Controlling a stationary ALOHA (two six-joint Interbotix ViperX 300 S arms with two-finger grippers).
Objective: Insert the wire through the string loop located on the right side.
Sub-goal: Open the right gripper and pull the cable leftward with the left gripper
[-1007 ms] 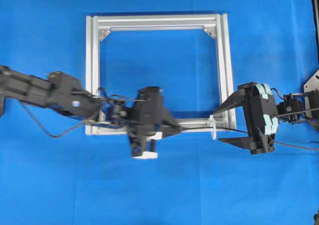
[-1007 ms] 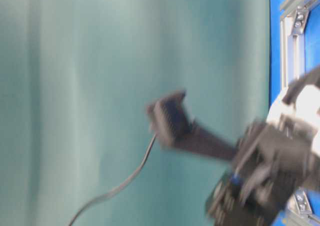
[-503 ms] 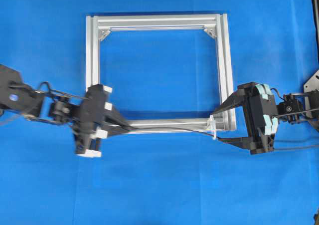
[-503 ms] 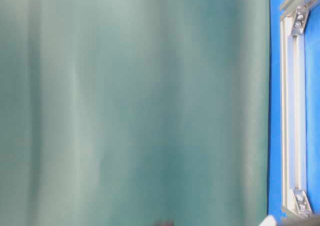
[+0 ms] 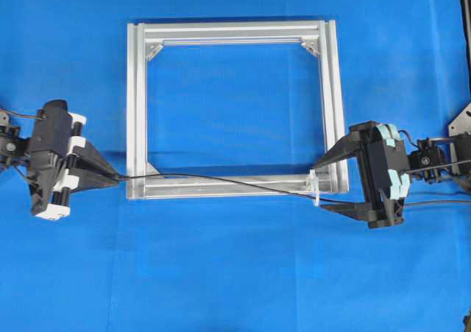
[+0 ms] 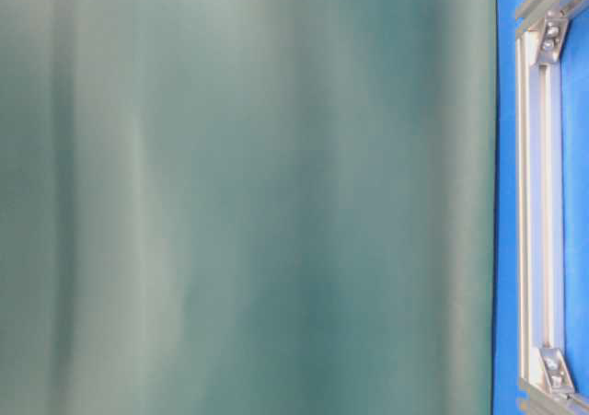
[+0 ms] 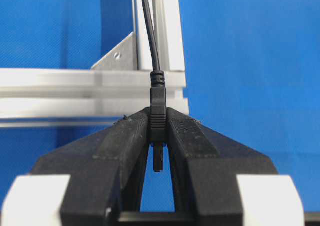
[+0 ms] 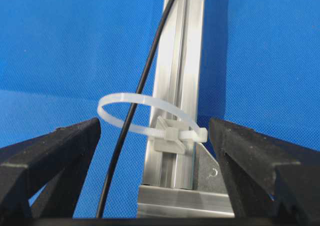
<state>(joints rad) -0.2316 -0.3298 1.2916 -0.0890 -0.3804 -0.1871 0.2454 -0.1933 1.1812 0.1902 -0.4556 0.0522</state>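
The wire (image 5: 221, 181) is running taut-ish from the left gripper (image 5: 110, 176), just outside the bottom-left corner of the aluminium frame (image 5: 136, 89), along the frame's bottom rail and on to its bottom-right corner, where it is passing through the string loop (image 5: 315, 188); the right wrist view is showing this most clearly, w/ the black line going inside the white ring (image 8: 150, 110) beside the rail. The left fingers (image 7: 125, 136) are clenched on the wire's plug end, pinching the moulded body just behind the strain relief, w/ the metal tip poking back between them. The right gripper (image 5: 324, 183) is hanging w/ its fingers spread wide either side of the loop, holding nothing. Handling, as a judgement: the wire is looking light, thin and floppy, so it is prob. going to sag and whip if moved fast; the plug is the one stiff, thicker bit and the best place to hold, since bare cable could slip or kink. The loop is looking like a thin, springy plastic tie fixed to the frame, easy to bend aside, so pulling should be gentle and in line w/ the rail. Where the wire ends beyond the frame's right side is hard to tell from overhead; it may be trailing off under the right arm. The table-level view is showing only one side of the frame on the blue desk (image 5: 235, 273).
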